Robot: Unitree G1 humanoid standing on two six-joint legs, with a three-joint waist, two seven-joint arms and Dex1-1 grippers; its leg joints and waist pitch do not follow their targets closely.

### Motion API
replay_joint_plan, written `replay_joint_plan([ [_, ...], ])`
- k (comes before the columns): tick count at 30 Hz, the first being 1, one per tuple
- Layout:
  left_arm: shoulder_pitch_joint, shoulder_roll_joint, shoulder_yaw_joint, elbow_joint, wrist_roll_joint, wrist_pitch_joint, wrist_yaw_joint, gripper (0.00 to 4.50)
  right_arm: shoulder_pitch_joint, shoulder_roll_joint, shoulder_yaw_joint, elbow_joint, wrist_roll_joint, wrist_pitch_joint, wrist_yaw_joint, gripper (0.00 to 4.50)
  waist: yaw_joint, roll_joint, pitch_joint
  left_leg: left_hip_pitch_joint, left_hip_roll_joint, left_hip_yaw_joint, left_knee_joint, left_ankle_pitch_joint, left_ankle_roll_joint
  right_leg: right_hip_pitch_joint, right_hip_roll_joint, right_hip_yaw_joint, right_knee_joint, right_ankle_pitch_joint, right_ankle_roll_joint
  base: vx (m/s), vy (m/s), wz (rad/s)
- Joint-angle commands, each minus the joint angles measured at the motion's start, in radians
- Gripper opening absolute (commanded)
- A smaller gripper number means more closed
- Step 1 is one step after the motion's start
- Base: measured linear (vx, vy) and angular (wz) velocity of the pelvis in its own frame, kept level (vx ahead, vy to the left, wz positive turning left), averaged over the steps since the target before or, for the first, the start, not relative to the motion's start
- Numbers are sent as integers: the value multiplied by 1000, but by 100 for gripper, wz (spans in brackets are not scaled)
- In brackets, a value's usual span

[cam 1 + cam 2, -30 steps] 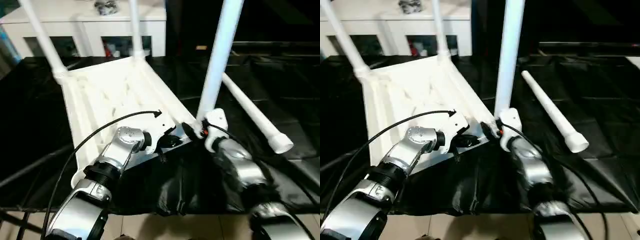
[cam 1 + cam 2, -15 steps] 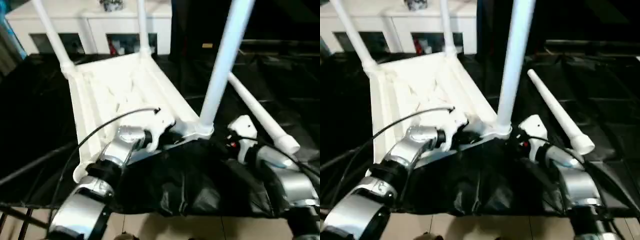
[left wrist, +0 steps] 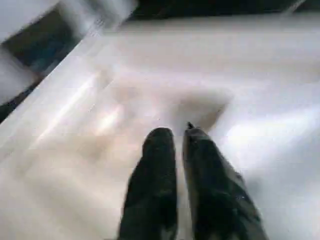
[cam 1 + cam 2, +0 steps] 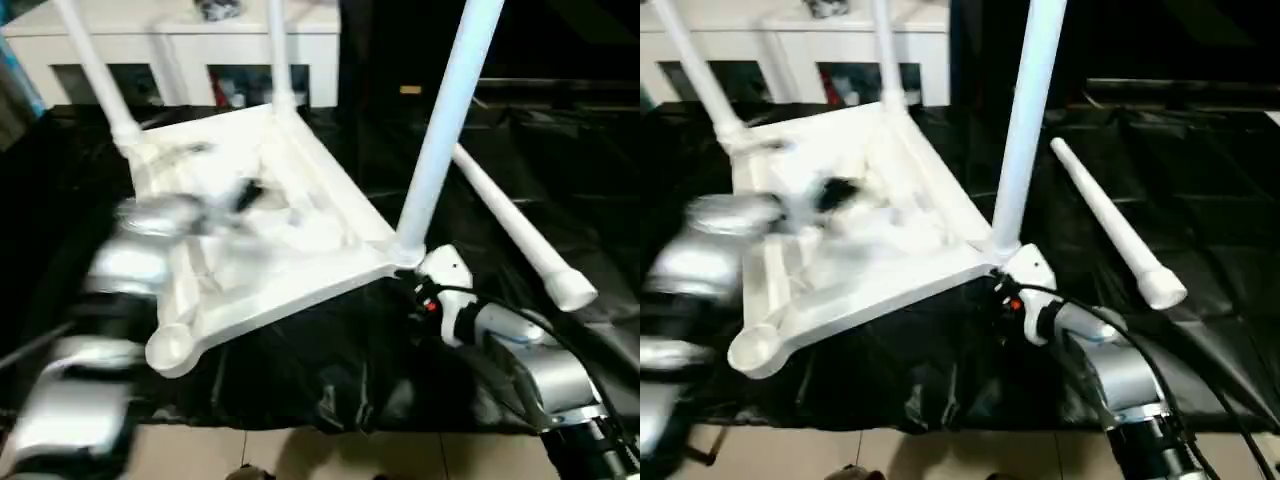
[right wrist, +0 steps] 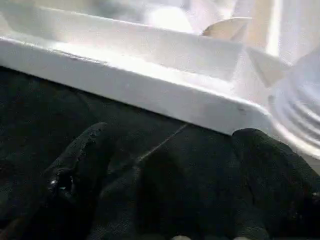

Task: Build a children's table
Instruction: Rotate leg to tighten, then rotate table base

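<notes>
The children's table lies upside down on black cloth, its white ribbed underside (image 4: 290, 275) facing up. Three white legs stand in its sockets: two at the far corners (image 4: 95, 70) (image 4: 275, 50) and one at the near right corner (image 4: 445, 120). The near left socket (image 4: 170, 347) is empty. A loose leg (image 4: 515, 230) lies on the cloth to the right. My right gripper (image 5: 172, 135) is open, low on the cloth just before the tabletop's near right corner. My left gripper (image 3: 179, 134) hovers shut over the ribbed underside, holding nothing; its arm (image 4: 125, 270) is blurred.
A white glass-doored cabinet (image 4: 180, 40) stands behind the work. The black cloth (image 4: 350, 375) is wrinkled and hangs over the near edge, with tiled floor (image 4: 300, 455) below. A black cable (image 4: 1160, 350) runs along my right forearm.
My left arm has swung off the tabletop's near edge, back over the middle of the underside. My right gripper drew away from the near right leg's base, then came back close under that corner.
</notes>
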Motion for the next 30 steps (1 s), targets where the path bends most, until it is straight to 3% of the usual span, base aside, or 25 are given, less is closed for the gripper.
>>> replay_joint_plan([
  [1,25,47,3,-40,56,68,39,15,-10,3,4,-13,-1,23,-3,374,1,-9,-72,12,28,-19,-51,-127,47,52,-74,45,-46,-171,-167,0,0,0],
  [3,59,90,-11,-64,88,126,52,1,-17,13,7,4,-14,33,-29,343,1,-8,-70,14,26,-17,-51,-128,42,49,-73,45,-49,-179,-168,0,0,0],
  [6,85,106,-39,-69,112,168,58,0,-26,19,10,11,-17,55,-45,335,7,0,-68,18,28,-18,-52,-151,28,44,-73,47,-51,-196,-175,0,0,0],
  [8,93,111,-53,-72,130,189,64,0,-30,19,14,11,-18,63,-48,303,7,-3,-68,17,27,-18,-54,-170,19,46,-74,48,-52,-207,-169,0,0,0],
  [9,97,115,-63,-79,145,199,76,0,-32,19,16,11,-21,65,-50,292,9,0,-67,19,27,-19,-53,-184,12,44,-75,49,-54,-224,-164,0,0,0],
  [12,104,112,-72,-94,140,221,68,0,-38,24,14,16,-28,66,-64,286,8,-3,-66,17,25,-20,-54,-199,4,45,-76,49,-57,-248,-155,0,0,0],
  [13,109,100,-75,-106,119,235,47,0,-45,30,9,30,-35,60,-80,258,8,-4,-66,15,24,-20,-53,-201,2,46,-77,50,-57,-256,-153,0,0,0],
  [16,127,112,-135,-100,131,251,-26,0,-59,34,16,53,-42,51,-83,243,9,0,-65,17,22,-21,-52,-214,0,42,-77,50,-61,-292,-151,0,0,0],
  [17,127,112,-137,-100,133,252,-28,0,-59,34,16,54,-43,50,-83,233,6,-3,-65,14,22,-21,-53,-213,-1,44,-75,50,-60,-290,-146,0,0,0],
  [19,150,145,-191,-112,152,275,-102,0,-77,42,22,80,-48,45,-92,220,6,5,-67,16,23,-24,-53,-214,-3,43,-77,50,-59,-280,-146,0,0,0],
  [23,189,196,-254,-172,139,309,-234,0,-113,67,21,141,-51,28,-107,182,-5,5,-65,16,20,-25,-54,-236,-9,44,-76,50,-59,-292,-158,0,0,0],
  [30,220,232,-303,-249,81,306,-385,0,-185,109,29,279,-79,-37,-136,122,-10,7,-64,21,22,-23,-55,-254,-15,40,-77,51,-61,-329,-166,0,0,0],
])
